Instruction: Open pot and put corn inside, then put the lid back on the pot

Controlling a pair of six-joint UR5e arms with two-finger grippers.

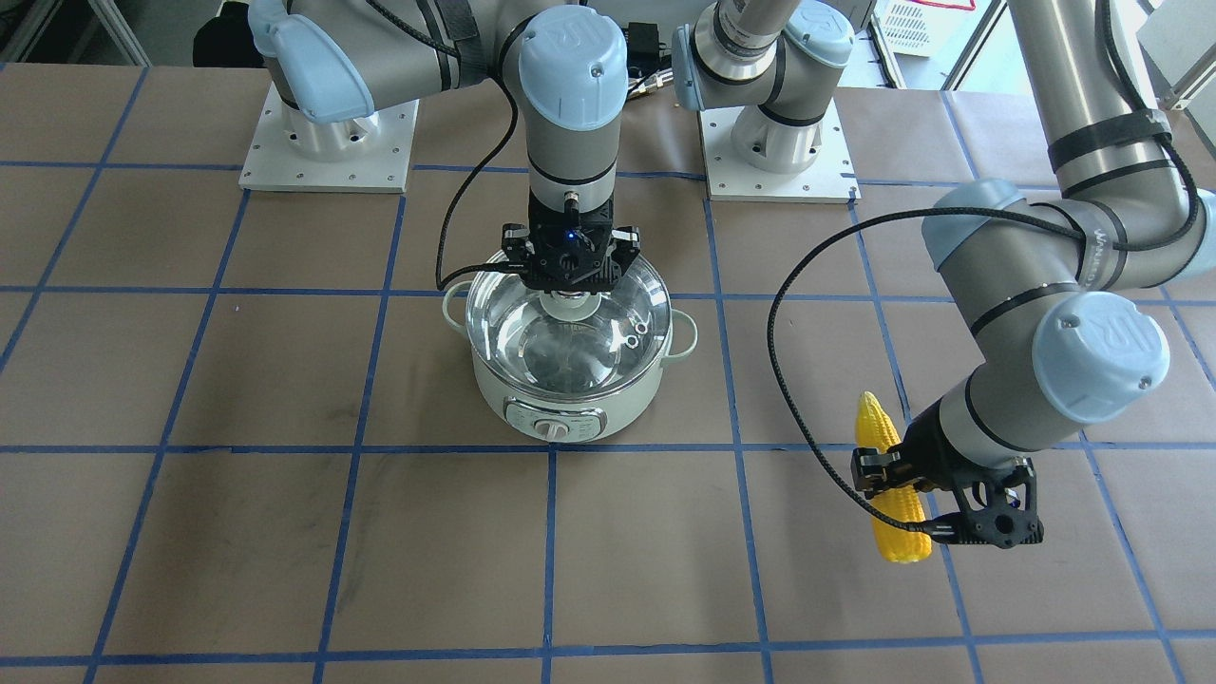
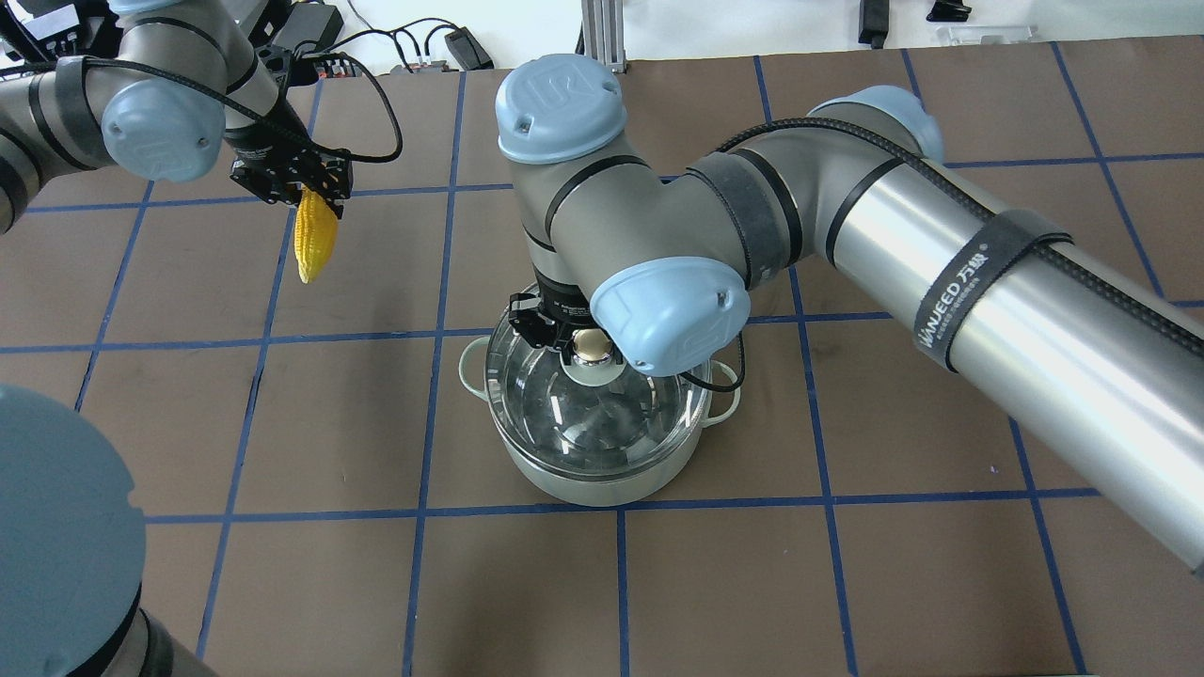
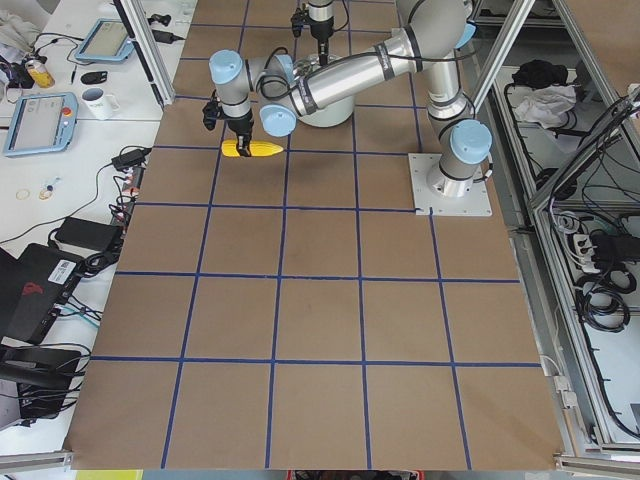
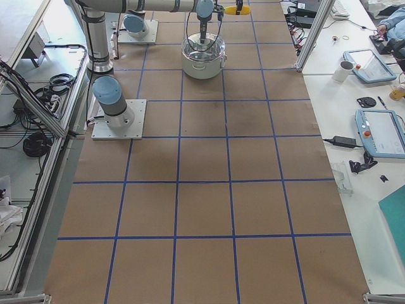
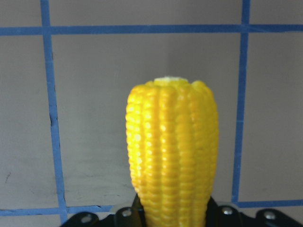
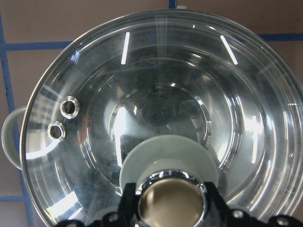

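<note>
The pale mint-green pot [image 1: 556, 408] stands mid-table, also in the overhead view [image 2: 602, 480]. The clear glass lid [image 1: 570, 342] covers its mouth; I cannot tell whether it rests on the rim or is raised a little. My right gripper [image 1: 568, 299] stands straight above it, shut on the lid's knob [image 6: 173, 203], with a finger on either side. My left gripper [image 1: 902, 499] is shut on the yellow corn [image 1: 876, 427] and holds it above the table, well off to the pot's side. The corn also shows in the overhead view [image 2: 313, 240] and the left wrist view [image 5: 173, 151].
The brown table has a blue tape grid. The two arm base plates [image 1: 328, 142] [image 1: 774, 152] sit behind the pot. A black cable [image 1: 788, 313] hangs in a loop from the left arm, between pot and corn. A side desk [image 4: 373, 63] runs along the table's edge opposite the arm bases.
</note>
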